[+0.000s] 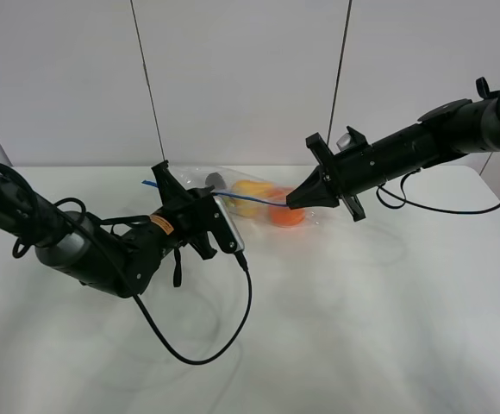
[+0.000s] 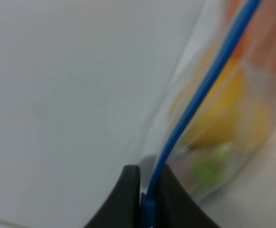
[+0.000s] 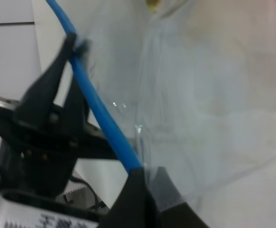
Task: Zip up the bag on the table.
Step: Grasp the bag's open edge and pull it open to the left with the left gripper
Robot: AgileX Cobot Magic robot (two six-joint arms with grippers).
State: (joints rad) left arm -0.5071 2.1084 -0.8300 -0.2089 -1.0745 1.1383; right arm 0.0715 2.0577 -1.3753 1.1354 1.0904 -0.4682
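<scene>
The clear bag (image 1: pixel 252 226) lies at the back middle of the white table (image 1: pixel 371 328), with a yellow pear (image 1: pixel 252 191) and an orange (image 1: pixel 286 216) showing through it. Its blue zipper strip (image 1: pixel 233 197) is lifted and stretched between my two grippers. My left gripper (image 1: pixel 162 179) is shut partway along the strip; in the left wrist view the fingertips (image 2: pixel 128 190) pinch the blue strip (image 2: pixel 200 90). My right gripper (image 1: pixel 291 203) is shut on the strip further right, its fingertips (image 3: pixel 138 190) clamping the blue strip (image 3: pixel 100 123). The left gripper also shows in the right wrist view (image 3: pixel 71 45).
A black cable (image 1: pixel 207 355) from the left arm loops over the table in front of the bag. Another cable (image 1: pixel 440 209) hangs below the right arm. Two thin lines (image 1: pixel 151 86) (image 1: pixel 340 69) hang before the white back wall.
</scene>
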